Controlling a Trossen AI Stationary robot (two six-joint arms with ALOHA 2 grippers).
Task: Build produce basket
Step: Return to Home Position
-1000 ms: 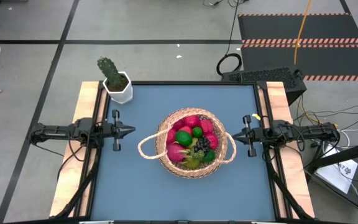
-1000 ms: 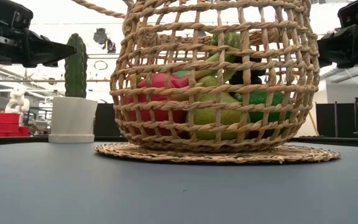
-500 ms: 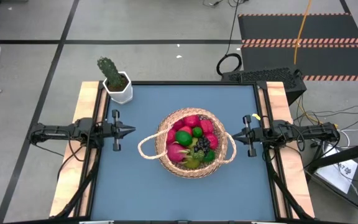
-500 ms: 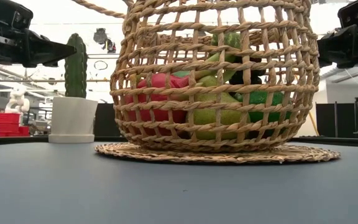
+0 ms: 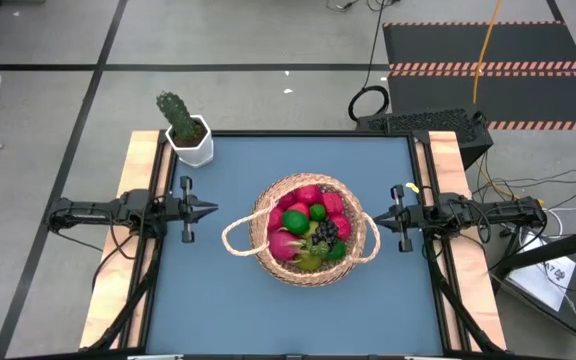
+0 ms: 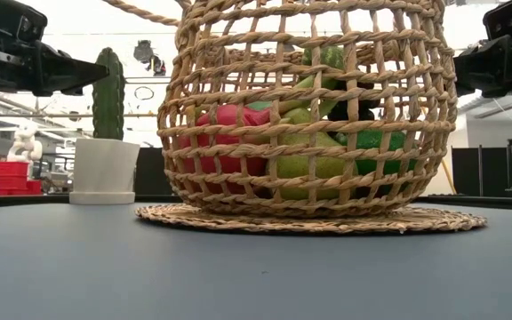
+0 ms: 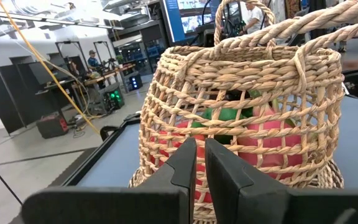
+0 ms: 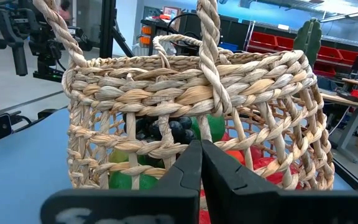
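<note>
round tan woven wicker basket [image 5: 262, 222] sits mid-table on the blue tabletop [image 5: 228, 300], holding the heaped produce [image 5: 308, 225]: red and pink fruit, green limes, a yellow-green pear, dark grapes. your left gripper [image 5: 211, 210] and right gripper [image 5: 373, 217] wait at opposite table edges, fingers closed on nothing, pointing in at it, because the filling looks finished.

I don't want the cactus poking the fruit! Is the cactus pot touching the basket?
Apart. The high view shows bare blue table between the cactus pot and the basket.
</note>
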